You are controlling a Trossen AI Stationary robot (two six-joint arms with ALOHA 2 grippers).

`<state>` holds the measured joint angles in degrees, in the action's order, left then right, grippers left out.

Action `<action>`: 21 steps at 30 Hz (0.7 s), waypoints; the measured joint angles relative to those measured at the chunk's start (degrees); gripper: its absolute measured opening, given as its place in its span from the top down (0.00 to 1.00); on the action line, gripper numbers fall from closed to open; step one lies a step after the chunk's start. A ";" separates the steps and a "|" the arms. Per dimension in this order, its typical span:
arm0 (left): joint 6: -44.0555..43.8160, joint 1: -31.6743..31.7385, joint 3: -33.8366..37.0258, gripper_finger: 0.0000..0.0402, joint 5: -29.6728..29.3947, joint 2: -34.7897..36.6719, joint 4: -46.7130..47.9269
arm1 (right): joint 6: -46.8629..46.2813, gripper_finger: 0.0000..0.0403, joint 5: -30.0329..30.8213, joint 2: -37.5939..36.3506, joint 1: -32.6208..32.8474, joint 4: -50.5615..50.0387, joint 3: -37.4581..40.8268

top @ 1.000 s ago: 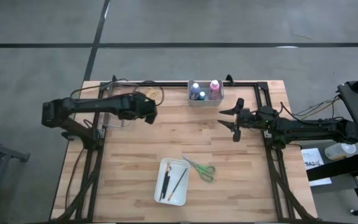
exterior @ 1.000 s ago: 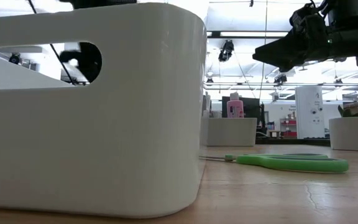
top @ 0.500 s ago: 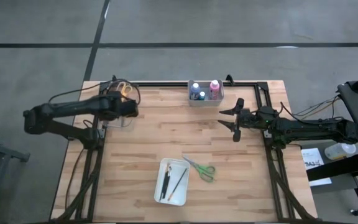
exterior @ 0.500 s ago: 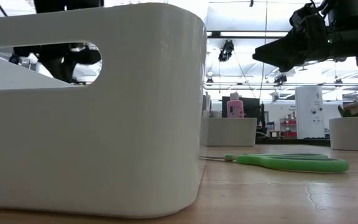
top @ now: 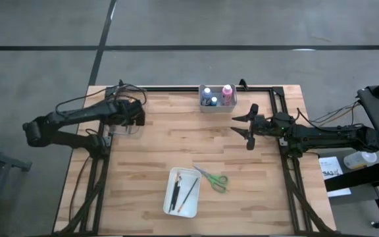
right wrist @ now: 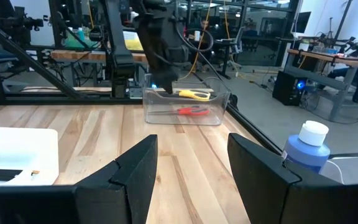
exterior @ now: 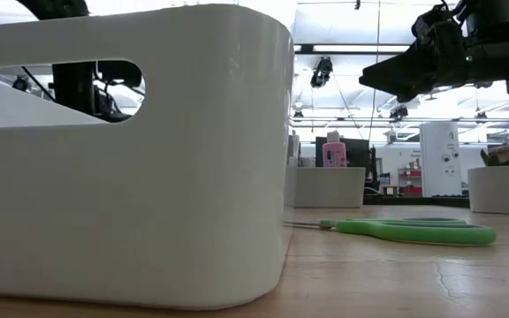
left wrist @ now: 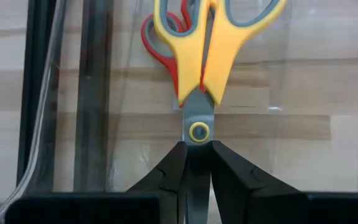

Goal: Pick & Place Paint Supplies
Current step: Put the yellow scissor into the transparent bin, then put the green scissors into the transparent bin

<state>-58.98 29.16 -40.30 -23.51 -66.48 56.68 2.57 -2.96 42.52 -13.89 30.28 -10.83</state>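
My left gripper (top: 135, 113) is at the table's far left, over a clear bin (right wrist: 185, 107), and is shut on the orange-handled scissors (left wrist: 219, 43). Red-handled scissors (left wrist: 159, 34) lie in that bin, under the orange ones. Green-handled scissors (top: 213, 178) lie flat on the table beside a white tray (top: 183, 192) that holds thin dark brushes (top: 176, 194). Pink (top: 227, 91) and blue (top: 206, 93) bottles stand in a small bin at the far edge. My right gripper (top: 242, 125) hangs open and level at the right, with nothing between its fingers. My left gripper pinches the orange scissors' closed blades (left wrist: 197, 163) between its two fingers (left wrist: 166, 174), just behind the pivot screw. It slants down from above, with the fingers lying along the blades. The handles point away from the gripper, over the red scissors in the bin. I cannot tell whether they rest on anything.
A black frame rail (top: 176, 87) runs along the table's far edge and down both sides. The white tray's wall (exterior: 131, 159) fills the left of the low view. Bare wood lies in the middle of the table, between the two arms.
My left gripper has carried the orange scissors toward the table's left edge and down to the clear bin, rolling its wrist on the way. The scissors stayed in its fingers throughout.
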 joint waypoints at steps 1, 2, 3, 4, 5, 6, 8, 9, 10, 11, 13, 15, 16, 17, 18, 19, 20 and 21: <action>0.69 0.67 0.27 0.84 0.50 0.00 -0.56 | 0.00 0.52 0.00 0.00 0.00 0.00 0.02; 1.46 1.17 0.45 0.84 0.89 0.00 -1.20 | 0.00 0.52 0.00 0.00 0.00 0.02 0.00; 2.31 1.49 0.51 0.84 1.14 0.00 -1.59 | 0.00 0.52 0.00 0.00 0.00 0.00 0.00; 3.14 1.64 0.51 0.83 1.29 0.00 -2.08 | 0.00 0.52 0.00 0.00 0.00 0.00 0.01; 3.62 1.65 0.46 0.81 1.41 0.00 -2.60 | 0.00 0.52 0.00 0.00 0.00 0.02 0.00; 3.84 1.69 0.26 0.79 1.50 -0.02 -2.64 | 0.00 0.52 0.00 0.00 0.00 0.00 0.01; 4.10 1.69 0.12 0.73 1.34 0.00 -2.85 | 0.00 0.52 0.00 0.00 0.00 0.00 0.01; 4.15 1.69 0.13 0.70 1.29 0.00 -3.12 | 0.00 0.52 0.00 0.00 0.00 0.02 0.01; 4.15 1.69 0.14 0.67 1.29 -0.02 -3.40 | 0.00 0.52 0.00 0.00 0.00 0.00 0.01; 4.15 1.69 0.13 0.64 1.29 -0.01 -3.56 | 0.00 0.52 0.00 0.00 -0.02 0.00 0.02; 4.15 1.69 0.12 0.58 1.31 0.00 -3.83 | 0.00 0.52 0.00 0.00 -0.04 0.00 0.00; 4.15 1.69 0.11 0.54 1.41 0.00 -3.97 | 0.00 0.52 0.00 0.00 -0.04 0.00 0.00; 4.15 1.69 0.03 0.52 1.54 0.00 -3.91 | 0.00 0.52 0.00 0.00 -0.04 0.02 0.00; 4.22 1.61 -0.36 0.50 1.68 0.00 -3.55 | 0.00 0.52 0.00 0.00 -0.04 0.00 0.01; 4.68 1.42 -1.14 0.49 1.74 0.17 -3.13 | 0.00 0.52 0.00 0.00 -0.04 0.00 0.02; 5.32 1.13 -2.05 0.48 1.73 0.47 -3.05 | 0.00 0.52 0.00 -0.01 -0.04 0.01 0.02; 6.12 0.68 -3.04 0.48 1.75 0.97 -3.21 | 0.00 0.52 0.00 0.00 -0.04 0.01 0.01; 7.35 0.03 -4.03 0.48 1.91 1.52 -3.61 | 0.00 0.52 0.00 0.00 -0.04 0.02 0.00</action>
<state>-51.63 29.19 -44.33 -21.60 -64.95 53.08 2.57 -2.96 42.52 -13.93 30.30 -10.83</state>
